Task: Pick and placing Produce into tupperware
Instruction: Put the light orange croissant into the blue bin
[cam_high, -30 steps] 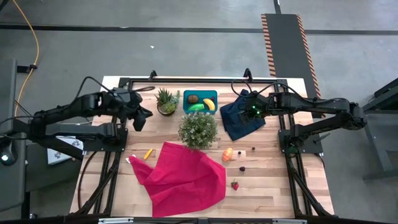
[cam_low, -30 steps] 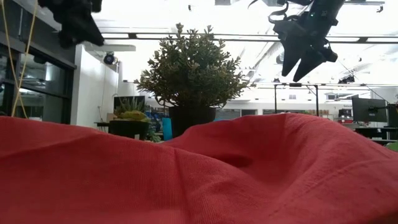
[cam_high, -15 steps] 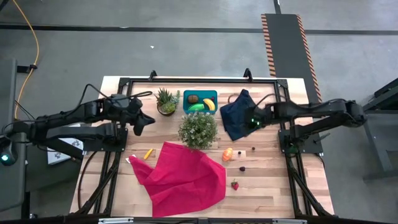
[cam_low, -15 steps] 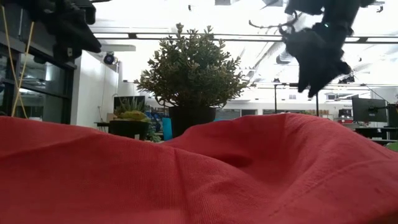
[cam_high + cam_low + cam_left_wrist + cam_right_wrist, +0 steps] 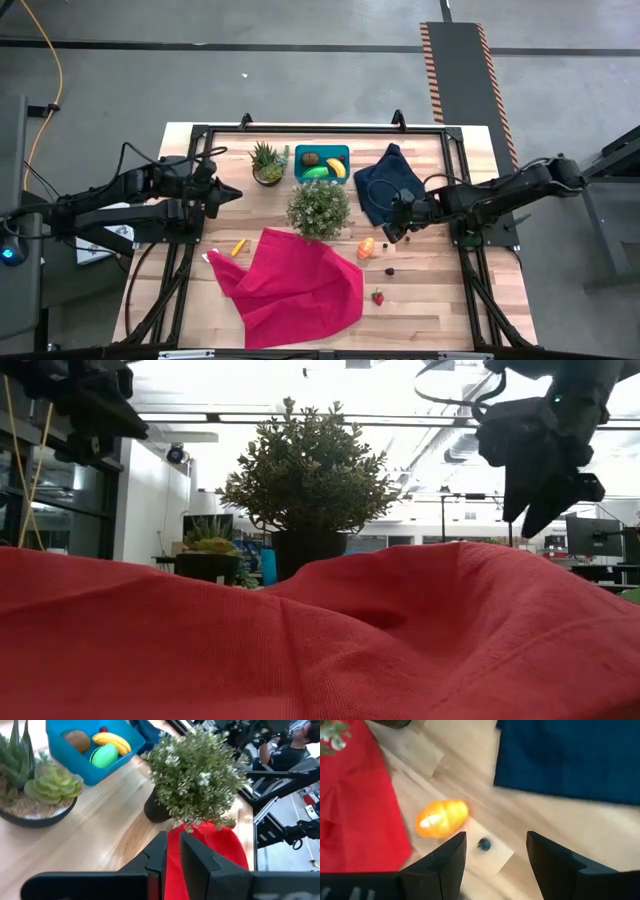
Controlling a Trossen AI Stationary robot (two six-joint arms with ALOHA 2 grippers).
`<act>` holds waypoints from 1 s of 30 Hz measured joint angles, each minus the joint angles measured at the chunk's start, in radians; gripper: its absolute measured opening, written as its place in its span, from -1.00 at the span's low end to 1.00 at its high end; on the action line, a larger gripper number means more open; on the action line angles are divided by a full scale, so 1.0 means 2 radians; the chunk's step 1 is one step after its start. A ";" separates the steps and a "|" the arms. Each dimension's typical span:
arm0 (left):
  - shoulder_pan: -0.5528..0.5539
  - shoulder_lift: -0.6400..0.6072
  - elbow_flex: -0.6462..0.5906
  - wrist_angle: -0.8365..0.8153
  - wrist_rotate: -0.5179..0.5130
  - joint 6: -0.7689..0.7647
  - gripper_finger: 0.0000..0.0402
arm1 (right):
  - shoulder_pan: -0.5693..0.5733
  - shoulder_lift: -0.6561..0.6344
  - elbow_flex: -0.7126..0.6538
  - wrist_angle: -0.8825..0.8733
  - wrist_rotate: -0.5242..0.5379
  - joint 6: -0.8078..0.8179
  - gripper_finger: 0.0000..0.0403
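Since the earlier frames the right gripper (image 5: 393,234) has travelled from above the navy cloth (image 5: 385,192) toward the table's near side and now hangs by that cloth's near edge, while the left gripper (image 5: 232,193) has barely moved. Left to right: the left gripper hovers over bare wood left of the bushy plant (image 5: 319,208), its fingers (image 5: 192,855) nearly together with only a narrow slit between them and nothing held. A small orange piece (image 5: 238,246) lies beside the left corner of the red cloth (image 5: 295,285). At the far edge sits a succulent pot (image 5: 268,164), and just right of it the teal tub (image 5: 322,151), which contains the brown oval (image 5: 311,158), the green piece (image 5: 316,172) and the banana (image 5: 337,167). Right of the red cloth lies the orange fruit (image 5: 441,818), with a tiny dark bit (image 5: 483,844) just beside it; both are on the wood in front of the right gripper, whose fingers (image 5: 552,857) stand well apart and empty. Nearer the front lie another dark bit (image 5: 389,270) and the strawberry (image 5: 378,297), both outside the tub.
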 joint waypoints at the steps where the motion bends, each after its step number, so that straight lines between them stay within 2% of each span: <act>1: 0.000 -0.002 -0.005 0.000 0.001 -0.004 -0.80 | 0.004 0.000 0.000 0.000 -0.007 0.012 -0.01; 9: -0.020 -0.007 -0.031 0.004 0.004 -0.022 -0.80 | 0.029 0.000 0.015 0.003 -0.032 0.102 -0.01; 15: -0.071 -0.007 -0.045 0.021 -0.037 -0.038 -0.80 | 0.034 0.000 0.055 0.002 -0.034 0.160 -0.01; 19: -0.106 -0.007 -0.052 0.023 -0.069 -0.050 -0.80 | 0.034 0.000 0.073 -0.013 -0.056 0.220 -0.01; 30: -0.172 -0.006 -0.054 0.021 -0.136 -0.085 -0.80 | 0.050 0.019 0.080 -0.029 -0.075 0.300 -0.01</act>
